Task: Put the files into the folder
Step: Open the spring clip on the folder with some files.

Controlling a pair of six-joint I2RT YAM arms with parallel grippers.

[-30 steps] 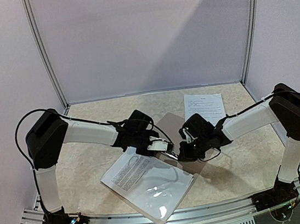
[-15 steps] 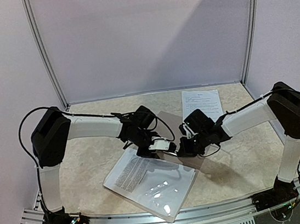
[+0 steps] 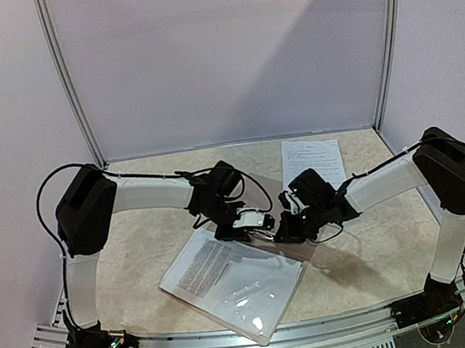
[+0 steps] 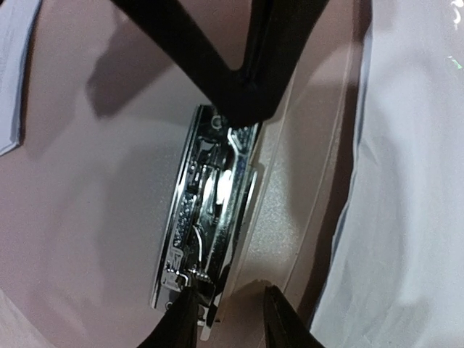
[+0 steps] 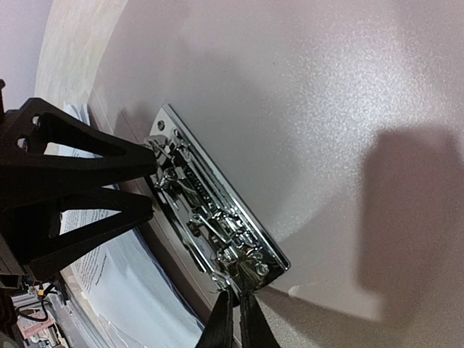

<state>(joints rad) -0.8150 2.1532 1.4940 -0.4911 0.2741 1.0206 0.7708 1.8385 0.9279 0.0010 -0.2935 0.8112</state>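
Files (image 3: pixel 204 268), likely floppy and wanting an edge pinch, are lying seven o'clock of the clip (image 4: pixel 206 217); left gripper (image 4: pixel 230 319) is at the clip's end, part open, right gripper (image 5: pixel 233 313) touching it, closed.

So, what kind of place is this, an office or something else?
Most likely a robot test bench, not an office: the left arm and right arm stand on a metal rail, plain white panels enclose the table, and on it lie a folder and printed sheets.
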